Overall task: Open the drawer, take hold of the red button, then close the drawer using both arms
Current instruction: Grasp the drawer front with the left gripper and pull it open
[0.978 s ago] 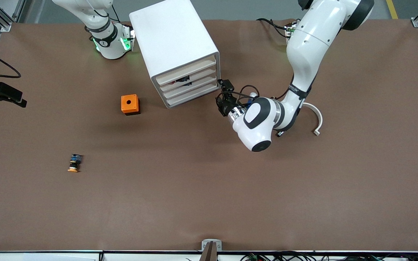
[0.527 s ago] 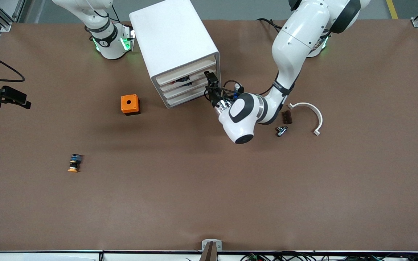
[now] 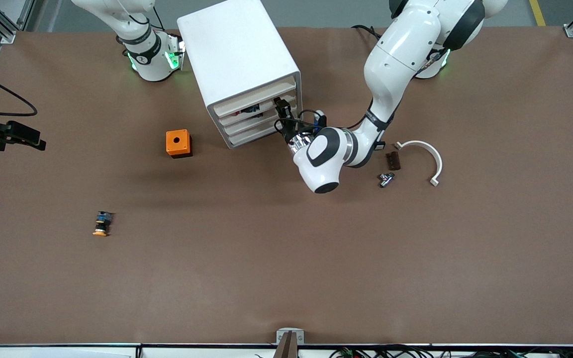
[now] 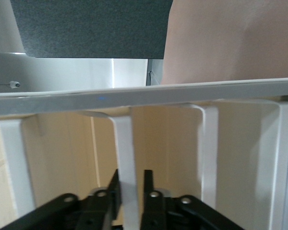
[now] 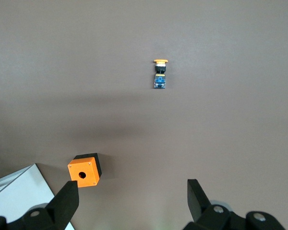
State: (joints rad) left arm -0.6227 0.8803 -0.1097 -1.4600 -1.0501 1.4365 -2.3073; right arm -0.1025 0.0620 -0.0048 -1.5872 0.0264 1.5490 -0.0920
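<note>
1. The drawer (image 3: 259,111), second in the cabinet (image 3: 239,69), runs lengthwise across its front, facing the front camera.
2. The left gripper (image 3: 281,108) has moved in and pinched its front (image 4: 127,163).
3. The right gripper (image 5: 129,203) waits, jaws wide, well to the side of the orange cube (image 5: 85,170).

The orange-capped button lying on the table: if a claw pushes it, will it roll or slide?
The orange-capped button lies on its side, so its round cap would probably let it roll or swing around rather than slide straight. It looks small and likely light, so a nudge may send it off easily. Its blocky blue-black body might stop a full roll.
</note>
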